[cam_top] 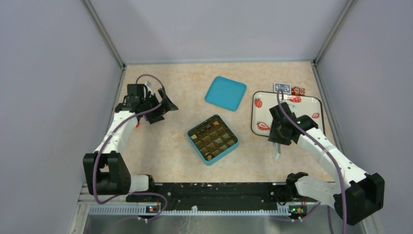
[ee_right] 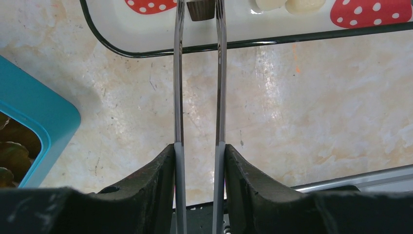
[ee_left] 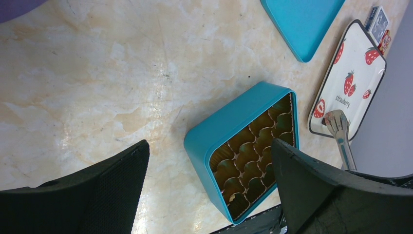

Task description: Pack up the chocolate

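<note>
Chocolate [ee_right: 200, 9] sits on the strawberry-printed tray [ee_right: 146, 29] at the right of the table. One dark brown piece is between the tips of the tongs [ee_right: 178, 73], and two cream pieces [ee_right: 304, 5] lie near it on the same tray. The right gripper [ee_right: 199, 148] is clenched on the handle end of the tongs, pressing the two blades part-way together so that they flank the brown piece. Whether they pinch it firmly, or have it off the tray, cannot be told. The left gripper [cam_top: 163, 109] hangs with its fingers spread wide, grasping nothing, well apart from the blue box [ee_left: 229, 126]. That box stands uncovered mid-table, with its lid [cam_top: 225, 92] lying beyond it. The step in hand looks like the pick-up of one piece. The next move likely calls for a firm squeeze, a lift clear of the tray's rim, a carry leftward to the box and a release over a free cup.
</note>
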Available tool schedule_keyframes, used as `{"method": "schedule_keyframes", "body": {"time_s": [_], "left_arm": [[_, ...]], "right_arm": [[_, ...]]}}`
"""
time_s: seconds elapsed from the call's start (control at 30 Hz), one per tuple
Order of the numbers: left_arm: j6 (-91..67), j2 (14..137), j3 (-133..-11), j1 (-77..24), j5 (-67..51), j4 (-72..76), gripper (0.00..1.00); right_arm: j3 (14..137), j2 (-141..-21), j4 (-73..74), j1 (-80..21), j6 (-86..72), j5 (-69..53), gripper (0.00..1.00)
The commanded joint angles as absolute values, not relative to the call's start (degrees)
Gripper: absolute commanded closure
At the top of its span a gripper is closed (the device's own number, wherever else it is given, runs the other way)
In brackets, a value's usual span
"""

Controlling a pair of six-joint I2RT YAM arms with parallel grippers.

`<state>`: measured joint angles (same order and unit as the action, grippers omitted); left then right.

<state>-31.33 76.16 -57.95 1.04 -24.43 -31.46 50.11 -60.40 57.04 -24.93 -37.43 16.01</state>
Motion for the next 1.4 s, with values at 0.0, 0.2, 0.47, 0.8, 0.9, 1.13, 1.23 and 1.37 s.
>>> {"method": "schedule_keyframes", "body": {"time_s": [0.0, 0.2, 0.47, 0.8, 0.9, 1.13, 1.23, 1.37], "left_arm": [[-30.56, 75.39, -57.58, 1.32, -24.43, -29.54, 0.03], [-30.41, 75.19, -57.57, 1.32, -24.13, -29.69, 0.02], [-30.5, 75.25, -57.66, 1.32, -24.26, -29.59, 0.02], [-30.76, 75.63, -57.66, 1.35, -24.69, -29.22, 0.02], [-30.85, 75.59, -57.66, 1.32, -24.7, -29.18, 0.02], [-30.76, 75.41, -57.53, 1.32, -24.55, -29.27, 0.02], [-30.76, 75.35, -57.48, 1.32, -24.65, -29.28, 0.02], [-30.76, 75.28, -57.57, 1.32, -24.6, -29.27, 0.02]], "right_arm": [[50.01, -60.42, 55.24, -24.29, -36.6, 15.59, 0.64], [50.04, -60.53, 54.92, -24.26, -35.83, 14.45, 0.59], [51.28, -61.27, 56.47, -25.07, -35.8, 15.89, 0.59], [53.08, -62.91, 59.14, -27.42, -34.67, 17.81, 0.6], [53.09, -63.34, 59.22, -28.39, -34.54, 17.97, 0.6], [52.88, -63.81, 58.89, -28.93, -34.4, 17.4, 0.6], [52.91, -63.98, 58.82, -29.05, -34.51, 17.3, 0.6], [53.05, -63.77, 59.0, -29.02, -34.74, 17.51, 0.66]]}}
